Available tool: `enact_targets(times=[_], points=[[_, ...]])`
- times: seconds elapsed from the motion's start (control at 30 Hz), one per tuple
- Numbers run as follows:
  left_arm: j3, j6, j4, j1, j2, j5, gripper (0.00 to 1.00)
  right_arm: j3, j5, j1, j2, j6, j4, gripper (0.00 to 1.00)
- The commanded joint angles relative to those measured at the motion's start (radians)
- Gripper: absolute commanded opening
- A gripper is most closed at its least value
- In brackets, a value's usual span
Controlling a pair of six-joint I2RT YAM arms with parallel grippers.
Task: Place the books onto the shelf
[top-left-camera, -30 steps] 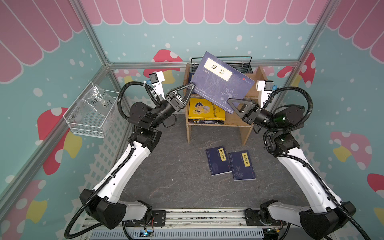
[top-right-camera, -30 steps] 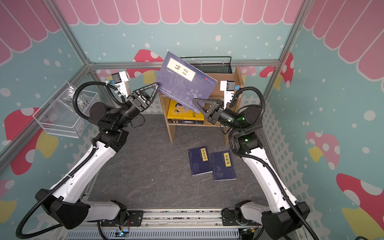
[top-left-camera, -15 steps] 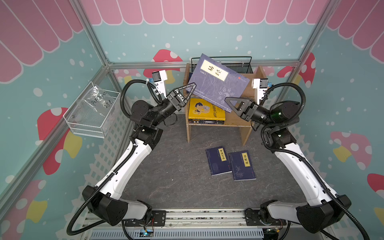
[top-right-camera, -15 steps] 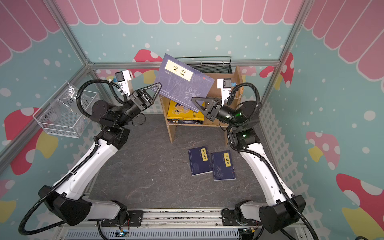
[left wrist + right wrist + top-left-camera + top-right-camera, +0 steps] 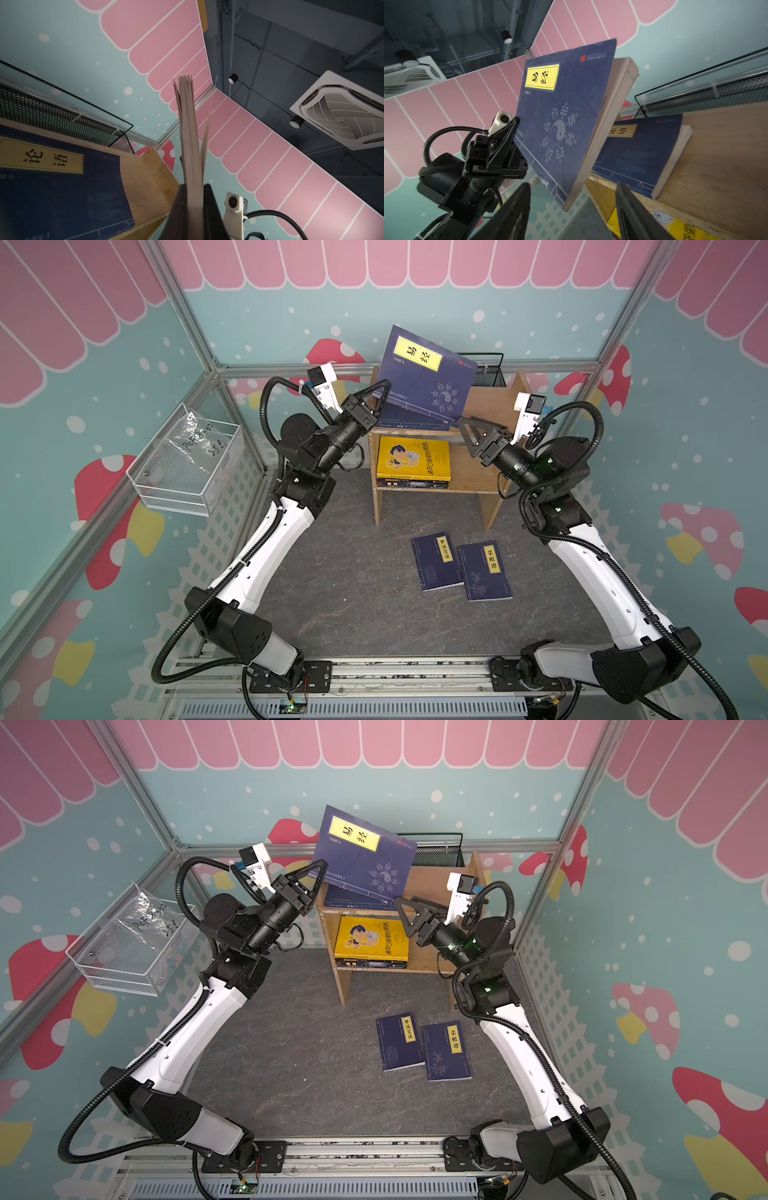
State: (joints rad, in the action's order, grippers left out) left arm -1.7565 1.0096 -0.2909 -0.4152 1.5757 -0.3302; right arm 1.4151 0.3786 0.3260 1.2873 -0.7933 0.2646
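Tilted navy book (image 5: 428, 381) pinched in left jaws, over shelf (image 5: 486, 406); right jaws spread, apparently clear

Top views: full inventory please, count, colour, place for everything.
shelf: 1, light wood, back centre
held book: 1, navy, yellow label, tilted above shelf
top-tier book: 1, navy, flat on upper tier
lower-tier stack: yellow on top, dark spines beneath, count unclear
floor books: 2, navy, side by side before shelf
mesh basket: 1, black, behind shelf
wire basket: 1, white, left wall
left claw: shut on held book
right claw: open, at held book's lower corner
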Motion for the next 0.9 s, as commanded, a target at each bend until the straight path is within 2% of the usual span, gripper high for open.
enact_targets(times=[0.0, 0.37, 0.53, 0.87], points=[[-0.077, 0.036, 0.053, 0.0, 0.05, 0.073, 0.0, 0.001, -0.176, -0.005, -0.038, 0.124, -0.058, 0.67], [-0.188, 0.0, 0.251, 0.001, 0.148, 0.167, 0.0, 0.081, -0.268, -0.005, 0.065, 0.24, -0.107, 0.68], [-0.186, -0.006, 0.281, 0.0, 0.153, 0.207, 0.0, 0.135, -0.276, -0.005, 0.137, 0.224, -0.107, 0.67], [-0.192, -0.005, 0.325, 0.0, 0.163, 0.214, 0.0, 0.201, -0.262, -0.004, 0.239, 0.166, -0.115, 0.63]])
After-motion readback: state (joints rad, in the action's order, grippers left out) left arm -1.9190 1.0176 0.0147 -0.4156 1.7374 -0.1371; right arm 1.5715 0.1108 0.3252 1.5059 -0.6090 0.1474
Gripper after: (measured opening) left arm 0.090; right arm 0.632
